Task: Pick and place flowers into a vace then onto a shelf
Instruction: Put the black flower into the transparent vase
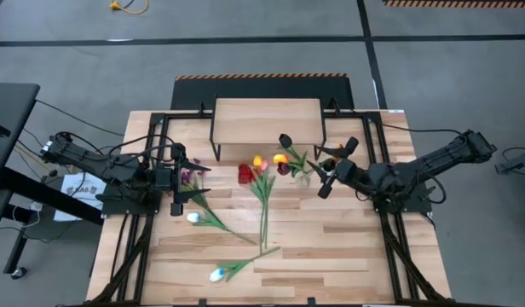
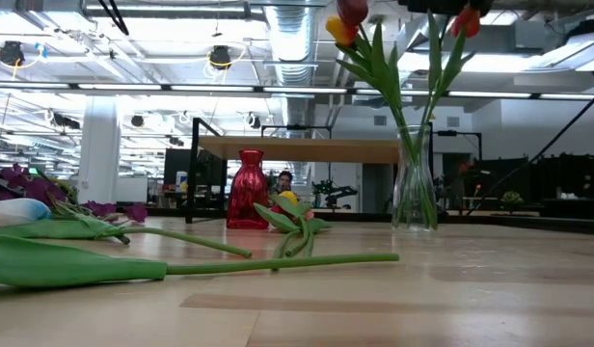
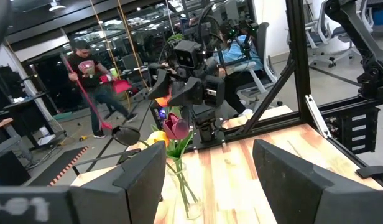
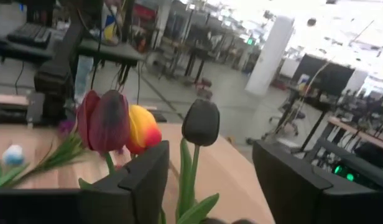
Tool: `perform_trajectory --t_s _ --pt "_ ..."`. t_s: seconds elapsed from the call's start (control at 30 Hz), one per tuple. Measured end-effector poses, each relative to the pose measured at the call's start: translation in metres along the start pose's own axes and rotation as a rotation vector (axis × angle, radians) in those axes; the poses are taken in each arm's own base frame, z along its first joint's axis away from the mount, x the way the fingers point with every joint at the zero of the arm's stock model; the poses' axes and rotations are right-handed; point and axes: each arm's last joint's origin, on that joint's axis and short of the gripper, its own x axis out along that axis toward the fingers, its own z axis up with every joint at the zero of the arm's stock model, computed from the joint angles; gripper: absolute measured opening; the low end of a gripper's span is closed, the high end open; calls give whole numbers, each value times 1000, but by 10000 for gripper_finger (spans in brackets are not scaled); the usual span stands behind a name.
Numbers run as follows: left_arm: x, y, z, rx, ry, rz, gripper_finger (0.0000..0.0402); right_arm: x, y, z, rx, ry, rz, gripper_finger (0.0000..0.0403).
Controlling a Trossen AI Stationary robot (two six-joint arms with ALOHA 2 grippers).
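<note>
Right gripper (image 1: 328,173): fingers apart, holding nothing, just beside the glass vase (image 1: 302,177).
Vase: upright before the shelf (image 1: 267,119), holding tulips (image 4: 126,127).
Left gripper (image 1: 177,181): fingers apart, empty, by purple blossoms (image 1: 188,177).
Table (image 1: 331,247): loose tulips (image 1: 262,200) lying flat.

Right wrist view: fingers (image 4: 148,180) apart, framing tulips: dark red (image 4: 107,121), yellow (image 4: 143,129), near-black (image 4: 201,122). White bloom (image 4: 13,154), possibly a tulip, lies on the table (image 4: 232,171).

In the low view the blooms of the flowers (image 2: 413,58) standing in the clear vase (image 2: 414,183) are cut off by the top edge, and both grippers are mostly out of sight there.
</note>
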Motion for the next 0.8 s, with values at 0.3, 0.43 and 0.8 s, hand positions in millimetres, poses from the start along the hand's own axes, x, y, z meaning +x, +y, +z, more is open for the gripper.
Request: perform_trajectory --t_s 0.3,0.43,0.8 --pt "0 0 0 0 0 0 232 -5 -4 16 -74 122 61 296" --pt "0 0 0 -11 0 0 232 -11 -8 22 -123 184 93 310" --pt "0 0 0 -19 -3 1 232 -27 -13 39 -154 250 240 311"
